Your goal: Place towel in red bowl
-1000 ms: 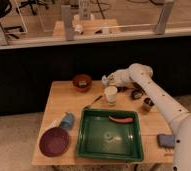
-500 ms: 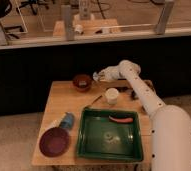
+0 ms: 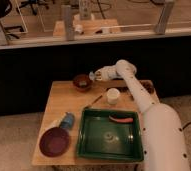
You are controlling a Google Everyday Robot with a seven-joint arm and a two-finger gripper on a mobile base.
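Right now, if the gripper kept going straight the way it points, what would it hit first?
Most likely the red bowl. The gripper, shut on the towel, points left at the bowl's right rim, though depth is hard to judge.

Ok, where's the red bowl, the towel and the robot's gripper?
red bowl (image 3: 82, 81), camera view, on its dark inside near the rim.
towel (image 3: 92, 76), camera view, on the pale cloth at the arm's tip.
gripper (image 3: 95, 75), camera view, at its tip, beside the red bowl's right edge.

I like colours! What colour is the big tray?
Green tray, clearest in the camera view. The gripper is by the red bowl.
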